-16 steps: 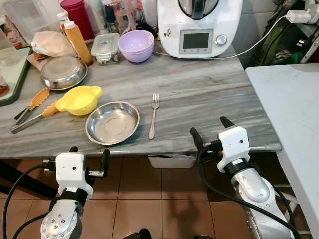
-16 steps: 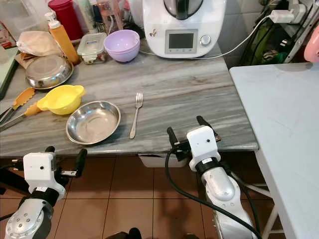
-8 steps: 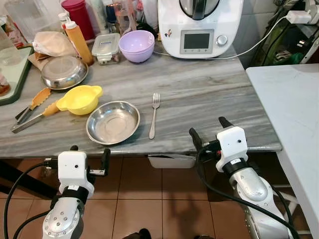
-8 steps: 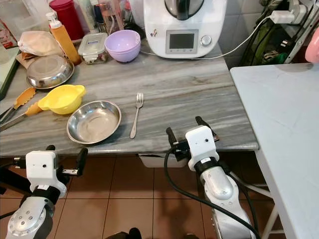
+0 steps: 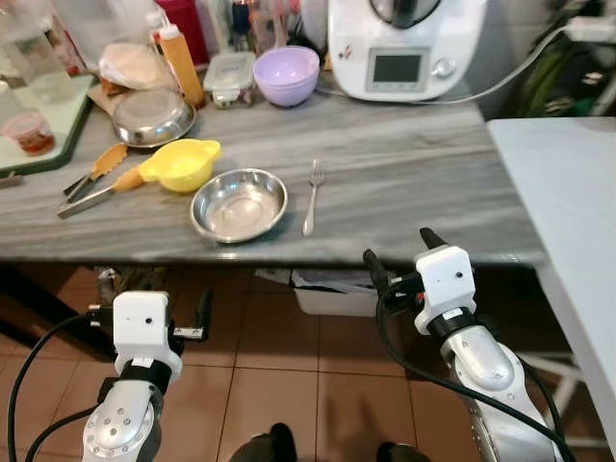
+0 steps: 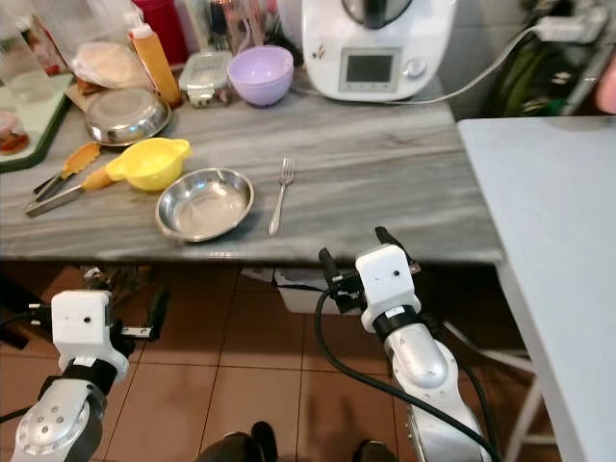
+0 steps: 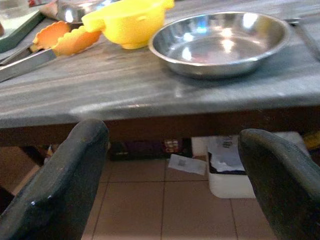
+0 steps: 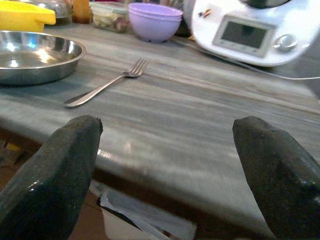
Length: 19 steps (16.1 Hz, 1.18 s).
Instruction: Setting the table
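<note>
A round steel plate lies near the front edge of the grey marble counter. To its right lies a fork, handle toward me. My left gripper hangs open and empty over the tiled floor, short of the counter edge, facing the steel plate. My right gripper is open and empty just in front of the counter edge, to the right of the fork.
A yellow bowl and orange-tipped tongs sit left of the plate. Behind are a second steel bowl, a purple bowl, a lidded container, an orange bottle and a white appliance. A white table stands to the right.
The camera has drawn back from the counter, so more floor shows. Both grippers now sit farther back from the counter edge, still open. Nothing on the counter has moved.
</note>
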Tool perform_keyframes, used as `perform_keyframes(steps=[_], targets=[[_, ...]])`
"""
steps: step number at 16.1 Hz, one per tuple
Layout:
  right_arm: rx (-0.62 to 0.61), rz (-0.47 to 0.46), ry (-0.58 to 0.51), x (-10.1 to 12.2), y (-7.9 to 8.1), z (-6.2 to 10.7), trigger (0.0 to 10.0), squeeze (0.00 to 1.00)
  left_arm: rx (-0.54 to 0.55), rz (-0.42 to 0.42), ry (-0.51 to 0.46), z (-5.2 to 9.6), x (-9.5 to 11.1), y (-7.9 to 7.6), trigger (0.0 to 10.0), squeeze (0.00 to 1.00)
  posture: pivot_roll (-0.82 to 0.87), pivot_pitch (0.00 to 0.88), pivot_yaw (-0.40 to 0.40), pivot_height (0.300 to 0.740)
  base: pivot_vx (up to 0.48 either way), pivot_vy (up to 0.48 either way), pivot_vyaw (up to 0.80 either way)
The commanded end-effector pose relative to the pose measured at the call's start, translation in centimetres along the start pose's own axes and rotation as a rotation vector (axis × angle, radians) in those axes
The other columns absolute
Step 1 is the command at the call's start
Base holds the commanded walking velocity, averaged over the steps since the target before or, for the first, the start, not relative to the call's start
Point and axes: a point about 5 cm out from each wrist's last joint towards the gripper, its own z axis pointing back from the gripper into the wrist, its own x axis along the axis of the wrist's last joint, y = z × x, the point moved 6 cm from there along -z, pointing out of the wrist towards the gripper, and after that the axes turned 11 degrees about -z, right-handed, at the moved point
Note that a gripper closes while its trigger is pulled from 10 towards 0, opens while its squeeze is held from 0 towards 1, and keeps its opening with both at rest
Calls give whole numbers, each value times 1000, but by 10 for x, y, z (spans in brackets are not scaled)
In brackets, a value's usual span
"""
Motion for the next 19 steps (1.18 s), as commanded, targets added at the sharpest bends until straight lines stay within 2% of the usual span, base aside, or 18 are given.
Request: perform_keyframes(steps=[1, 9, 13, 17, 19], targets=[[13, -3, 15, -4, 5, 1, 10000, 0, 0, -16, 26, 2, -6, 2, 10000, 0, -149, 168, 122, 740, -281, 0, 0], [13, 6, 16, -5, 2, -1, 10000, 0, -8, -16, 27, -1, -7, 0, 10000, 0, -151, 163, 121, 740, -176, 0, 0], [38, -33, 46, -8, 1, -2, 10000, 0, -7, -18, 27, -3, -7, 1, 10000, 0, -152, 157, 126, 740, -217, 0, 0], [30, 39, 43, -4, -4, -11, 10000, 0, -5, -24, 26, -6, -8, 2, 10000, 0, -147, 146, 122, 740, -152, 0, 0], [16, -30, 46, -7, -4, -13, 10000, 0, 4, -24, 23, -6, -7, 5, 10000, 0, -138, 139, 122, 740, -302, 0, 0]])
